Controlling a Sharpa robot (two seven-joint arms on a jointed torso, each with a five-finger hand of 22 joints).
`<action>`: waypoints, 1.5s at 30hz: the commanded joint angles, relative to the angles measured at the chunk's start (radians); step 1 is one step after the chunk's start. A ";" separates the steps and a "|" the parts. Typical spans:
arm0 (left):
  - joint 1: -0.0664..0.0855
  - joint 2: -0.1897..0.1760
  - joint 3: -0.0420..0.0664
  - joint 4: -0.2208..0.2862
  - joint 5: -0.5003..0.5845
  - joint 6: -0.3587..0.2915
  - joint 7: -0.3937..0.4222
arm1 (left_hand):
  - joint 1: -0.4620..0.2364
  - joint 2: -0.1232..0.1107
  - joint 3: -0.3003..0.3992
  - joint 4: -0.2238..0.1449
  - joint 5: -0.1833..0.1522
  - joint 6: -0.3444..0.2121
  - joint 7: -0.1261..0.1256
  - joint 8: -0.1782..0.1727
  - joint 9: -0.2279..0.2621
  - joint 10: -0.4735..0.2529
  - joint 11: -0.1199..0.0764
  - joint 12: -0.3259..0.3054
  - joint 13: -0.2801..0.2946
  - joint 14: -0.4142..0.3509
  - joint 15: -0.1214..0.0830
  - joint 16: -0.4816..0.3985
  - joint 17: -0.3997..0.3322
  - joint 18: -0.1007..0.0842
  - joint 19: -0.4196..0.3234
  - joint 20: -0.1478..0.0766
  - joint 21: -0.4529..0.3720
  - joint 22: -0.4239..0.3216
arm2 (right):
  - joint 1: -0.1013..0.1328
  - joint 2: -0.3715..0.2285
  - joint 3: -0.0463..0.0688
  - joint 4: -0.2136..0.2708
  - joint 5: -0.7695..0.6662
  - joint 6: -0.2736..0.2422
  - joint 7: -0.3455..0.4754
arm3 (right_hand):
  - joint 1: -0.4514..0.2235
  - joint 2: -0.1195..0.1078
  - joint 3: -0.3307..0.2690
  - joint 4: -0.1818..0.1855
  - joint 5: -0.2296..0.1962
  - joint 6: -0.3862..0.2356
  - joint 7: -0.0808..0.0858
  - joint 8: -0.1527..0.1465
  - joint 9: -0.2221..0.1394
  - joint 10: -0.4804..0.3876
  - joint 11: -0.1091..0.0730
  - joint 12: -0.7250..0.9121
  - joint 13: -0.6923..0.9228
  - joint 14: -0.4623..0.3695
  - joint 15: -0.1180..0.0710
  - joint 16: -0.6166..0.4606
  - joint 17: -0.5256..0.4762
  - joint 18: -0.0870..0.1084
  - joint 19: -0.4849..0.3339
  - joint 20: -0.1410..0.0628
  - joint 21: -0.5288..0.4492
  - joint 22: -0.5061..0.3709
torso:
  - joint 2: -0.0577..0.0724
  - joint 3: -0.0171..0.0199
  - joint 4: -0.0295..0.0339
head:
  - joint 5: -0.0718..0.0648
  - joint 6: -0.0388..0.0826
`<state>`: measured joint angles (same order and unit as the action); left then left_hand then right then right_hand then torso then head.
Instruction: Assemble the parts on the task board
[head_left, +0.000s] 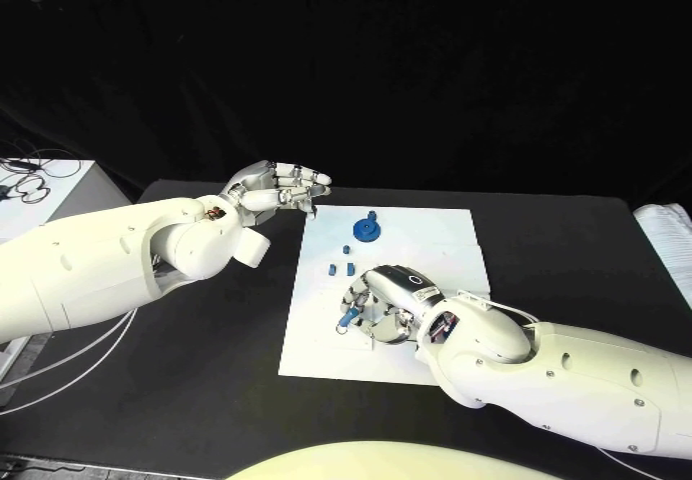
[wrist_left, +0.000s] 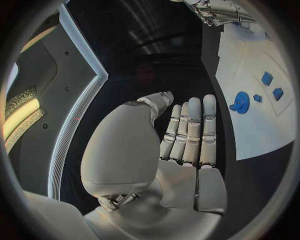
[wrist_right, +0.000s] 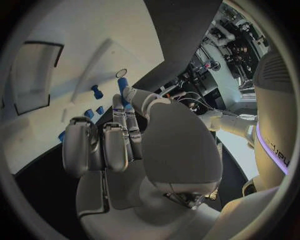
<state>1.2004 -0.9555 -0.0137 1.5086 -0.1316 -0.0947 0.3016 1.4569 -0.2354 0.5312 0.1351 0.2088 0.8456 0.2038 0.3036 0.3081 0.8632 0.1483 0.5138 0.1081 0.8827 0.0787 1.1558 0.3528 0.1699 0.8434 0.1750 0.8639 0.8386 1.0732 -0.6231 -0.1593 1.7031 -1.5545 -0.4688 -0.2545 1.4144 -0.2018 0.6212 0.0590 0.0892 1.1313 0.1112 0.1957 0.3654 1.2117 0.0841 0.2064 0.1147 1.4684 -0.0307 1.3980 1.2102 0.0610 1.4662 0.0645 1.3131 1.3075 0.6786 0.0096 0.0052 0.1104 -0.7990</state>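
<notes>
1. Here the right hand (head_left: 387, 300) is held well above the near half of the task board (head_left: 433, 225), its fingers curled down around a small blue part (head_left: 348, 316) pinched at the fingertips; in the right wrist view the same blue part (wrist_right: 122, 84) stands up between the thumb and a finger (wrist_right: 119, 107).
2. The left hand (head_left: 274, 187) hovers off the board's far left corner, above the black table (head_left: 216, 380); its fingers lie straight, side by side, and hold nothing, as the left wrist view shows (wrist_left: 187, 132).
3. Just ahead of the right hand, two small blue blocks (head_left: 340, 267) lie side by side on the board, with another small blue piece (head_left: 348, 248) a little farther on.
4. Near the board's far edge sits a round blue disc (head_left: 369, 230) with a short peg rising from it; the left wrist view shows the disc (wrist_left: 241, 101) and the small pieces near it.
5. A white box (head_left: 51, 200) with cables stands at the table's left.
</notes>
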 joint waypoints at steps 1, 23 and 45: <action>0.000 0.001 0.000 0.003 0.007 0.017 0.004 | -0.002 0.010 -0.005 0.000 0.000 -0.001 0.001 0.006 -0.001 0.000 -0.001 0.005 0.001 0.002 0.001 -0.004 0.002 0.015 0.009 0.001 -0.006 -0.001 | -0.003 0.004 -0.001 -0.001 -0.029 0.025 0.005 | -0.007 0.007 0.000 -0.004 0.007 0.000 0.004 0.002 0.040 0.047 -0.041 -0.003 0.001 0.033 -0.005 0.000 -0.001 -0.013 0.052 -0.003 -0.006 0.167 | 0.001 0.0000 0.0001 | 0.001 -0.004; 0.000 -0.002 0.000 0.003 0.007 0.022 -0.001 | -0.002 0.010 -0.005 0.000 0.000 -0.001 0.001 0.006 -0.001 0.000 -0.001 0.005 0.001 0.002 0.001 -0.004 0.002 0.015 0.009 0.001 -0.006 -0.001 | -0.016 0.025 -0.008 -0.023 -0.094 0.058 -0.056 | -0.014 0.007 0.002 -0.008 0.006 -0.003 0.005 0.003 0.044 0.047 -0.040 -0.007 0.004 0.033 -0.004 0.000 -0.002 -0.012 0.051 -0.002 -0.009 0.166 | 0.000 -0.0003 0.0003 | -0.001 -0.010; 0.000 -0.003 0.000 0.004 0.007 0.022 -0.003 | -0.003 0.010 -0.006 0.000 0.000 -0.001 0.001 0.007 -0.002 0.000 -0.001 0.006 0.001 0.002 0.001 -0.005 0.002 0.014 0.010 0.001 -0.008 -0.002 | -0.025 0.054 -0.012 -0.034 -0.090 0.053 -0.023 | -0.124 -0.076 -0.038 -0.005 0.003 -0.107 0.023 -0.052 0.042 -0.032 -0.011 -0.067 0.009 0.035 0.020 0.008 0.009 -0.007 0.041 0.017 -0.043 0.157 | 0.000 -0.0006 0.0004 | -0.001 -0.011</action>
<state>1.2004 -0.9599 -0.0139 1.5096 -0.1310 -0.0887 0.2943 1.4569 -0.2353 0.5312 0.1351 0.2088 0.8456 0.2038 0.3074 0.3073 0.8632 0.1483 0.5138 0.1082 0.8827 0.0787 1.1558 0.3542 0.1699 0.8471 0.1787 0.8596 0.8372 1.0496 -0.5711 -0.1704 1.6693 -1.6552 -0.4346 -0.3101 1.2904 -0.2650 0.5871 0.0536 0.0952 1.0292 0.1339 0.1479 0.4097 1.1834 0.0713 0.1424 0.1216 1.4664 -0.0178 1.4039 1.2215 0.0613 1.4658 0.0746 1.2735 1.3080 0.6785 0.0090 0.0057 0.1091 -0.8089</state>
